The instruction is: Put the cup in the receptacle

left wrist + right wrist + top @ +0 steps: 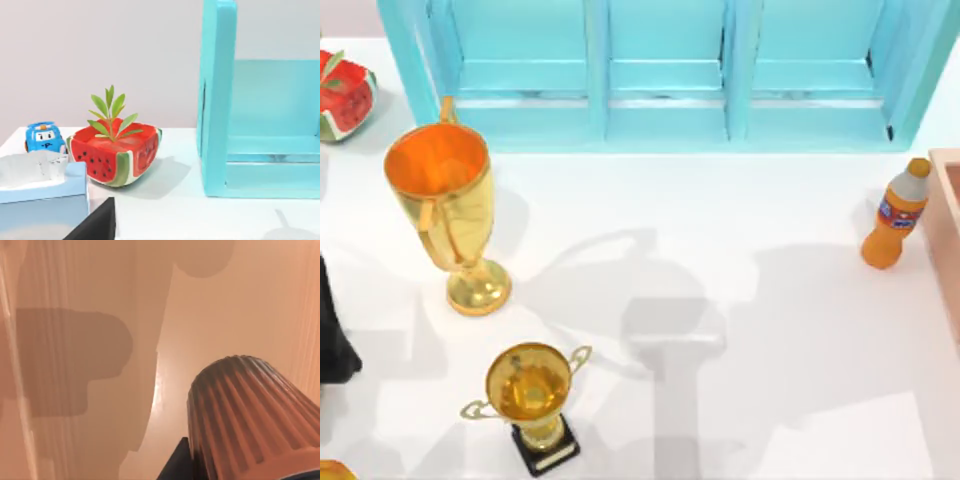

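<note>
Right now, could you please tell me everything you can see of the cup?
The cup shows in the right wrist view as a small tapered tumbler with a ribbed, reddish-brown metallic-looking wall and a smooth rim band. It sits close to the camera, with a dark part of the arm beside it, against the peach-tan inner walls of the receptacle. Whether it rests on the bottom cannot be told.

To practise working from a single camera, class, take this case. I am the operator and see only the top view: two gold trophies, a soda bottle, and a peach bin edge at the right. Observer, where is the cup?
Observer: The right wrist view shows the cup, ribbed and reddish-brown, close to the camera, with the receptacle and its peach walls behind it.
Operator: My left arm sits at the table's left edge. What stands by the watermelon planter?
Observer: In the left wrist view, a blue toy car stands next to it.
</note>
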Available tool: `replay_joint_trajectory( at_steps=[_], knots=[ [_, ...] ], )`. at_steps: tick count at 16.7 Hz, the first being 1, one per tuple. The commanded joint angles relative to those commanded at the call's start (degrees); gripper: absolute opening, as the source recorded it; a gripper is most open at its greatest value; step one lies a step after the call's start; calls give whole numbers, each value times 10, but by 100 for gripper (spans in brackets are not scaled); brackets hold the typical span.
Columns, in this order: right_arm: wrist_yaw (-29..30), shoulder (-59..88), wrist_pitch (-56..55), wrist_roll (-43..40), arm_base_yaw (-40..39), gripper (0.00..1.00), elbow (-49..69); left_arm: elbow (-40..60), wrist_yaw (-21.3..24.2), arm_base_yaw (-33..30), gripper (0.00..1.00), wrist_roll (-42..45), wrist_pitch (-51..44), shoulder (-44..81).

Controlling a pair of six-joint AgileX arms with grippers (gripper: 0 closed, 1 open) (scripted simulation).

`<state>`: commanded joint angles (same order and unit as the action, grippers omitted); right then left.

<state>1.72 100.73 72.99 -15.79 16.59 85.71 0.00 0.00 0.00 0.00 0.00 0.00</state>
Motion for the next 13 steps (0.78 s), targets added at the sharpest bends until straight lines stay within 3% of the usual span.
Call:
replay_joint_trajectory(
  at_steps=[8,13],
  knots=[
    [0,4,-60,-2,1,0,-59,0,0,0,100,0,0,0],
    [0,4,-60,-2,1,38,-59,0,0,0,100,0,0,0]
  ],
)
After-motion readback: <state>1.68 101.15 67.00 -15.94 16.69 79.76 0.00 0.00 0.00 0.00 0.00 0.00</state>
